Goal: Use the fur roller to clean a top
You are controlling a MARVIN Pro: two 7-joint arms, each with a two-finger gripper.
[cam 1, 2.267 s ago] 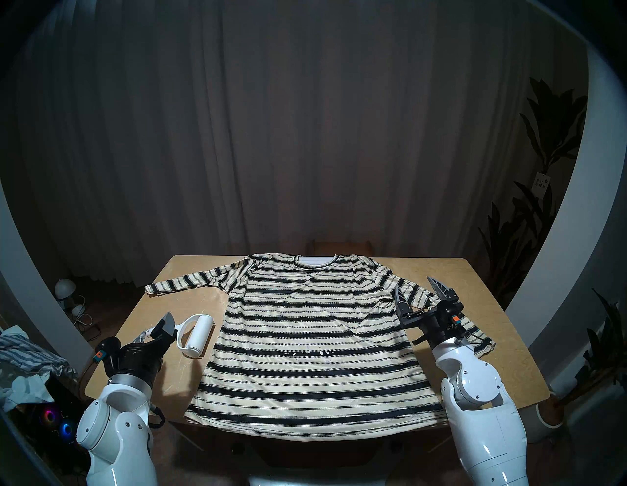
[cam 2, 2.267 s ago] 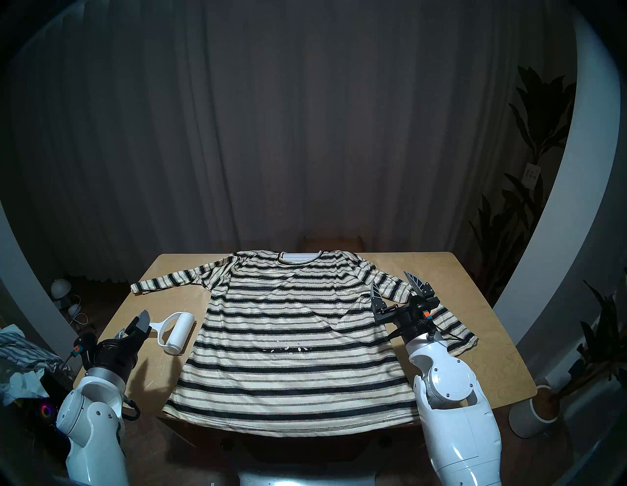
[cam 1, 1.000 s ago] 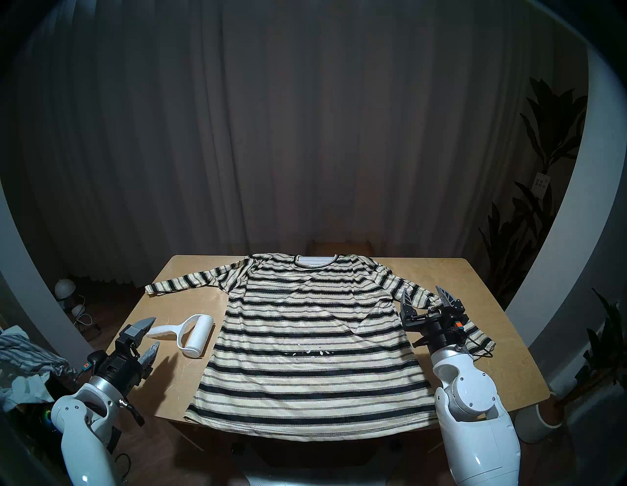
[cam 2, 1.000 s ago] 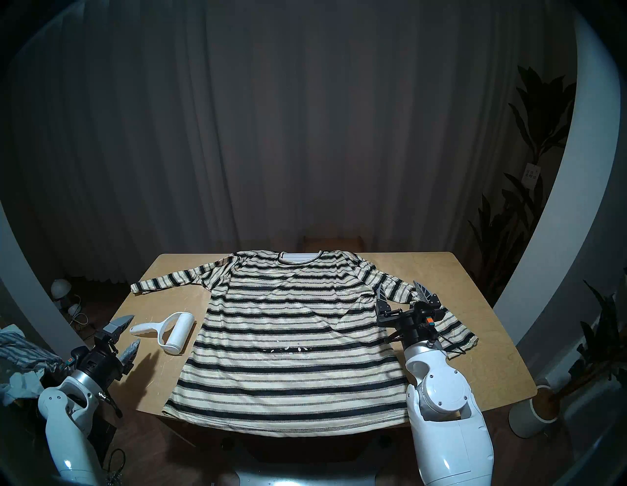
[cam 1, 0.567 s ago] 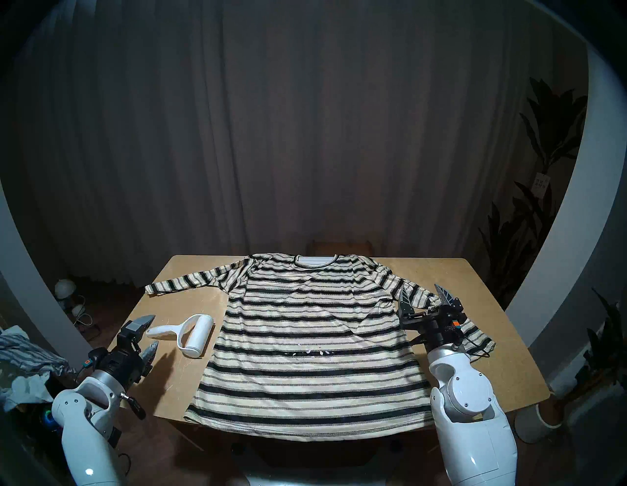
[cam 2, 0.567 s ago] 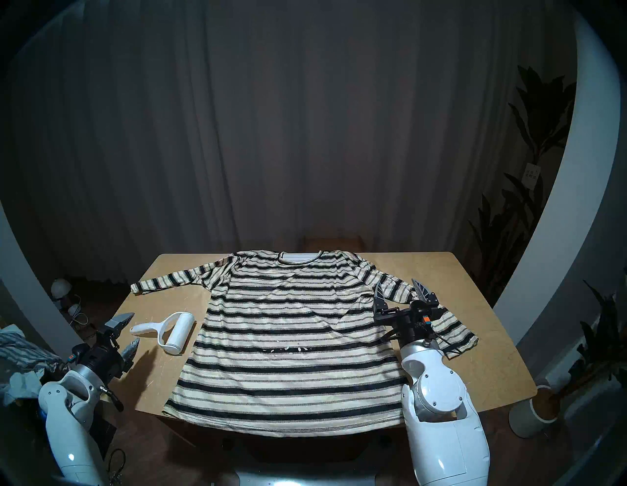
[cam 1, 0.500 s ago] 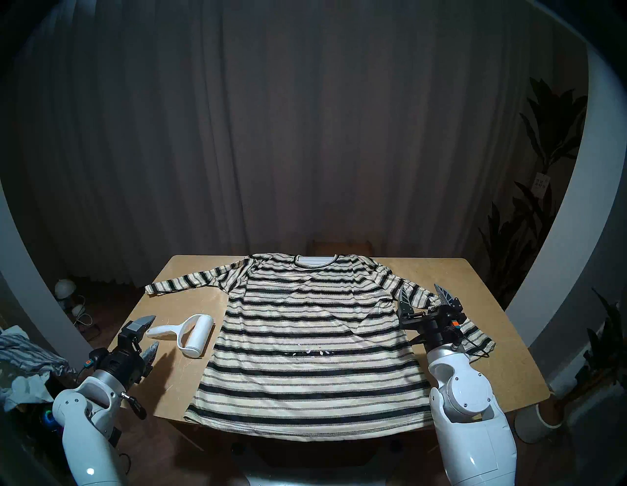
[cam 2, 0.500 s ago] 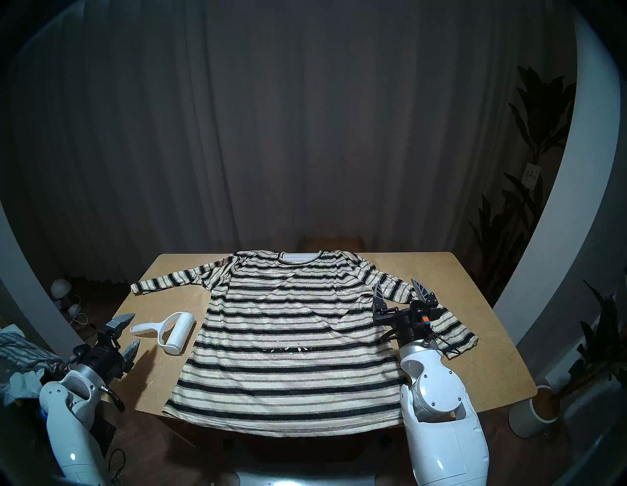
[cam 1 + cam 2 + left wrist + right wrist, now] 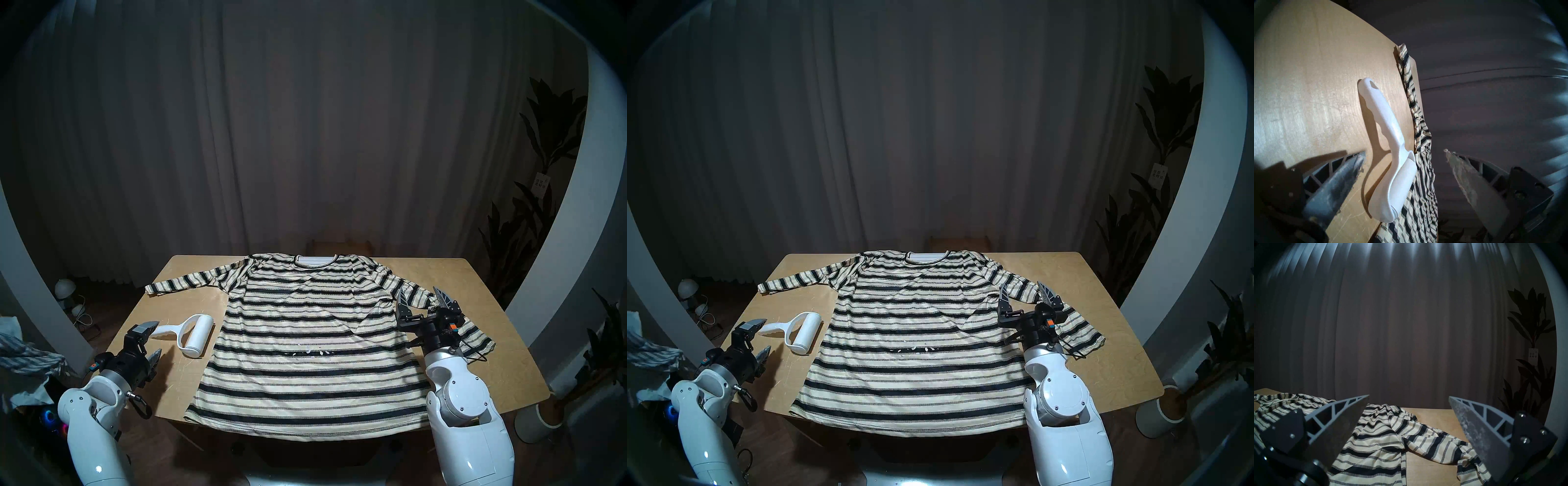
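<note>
The white fur roller lies on the table left of the top, handle pointing left; it also shows in the head right view and the left wrist view. The cream and black striped top lies flat, neck at the far side, with white specks at its middle. My left gripper is open and empty just short of the handle's end, with the roller ahead between its fingers. My right gripper is open and empty above the top's right sleeve.
The wooden table has bare wood on both sides of the top. A heap of cloth sits off the table's left edge. A white plant pot stands on the floor at the right. A curtain hangs behind.
My left gripper drew back left from over the handle, opened, then shifted a little right towards the handle's end. My right arm drifted slightly left. The roller and top have not moved.
</note>
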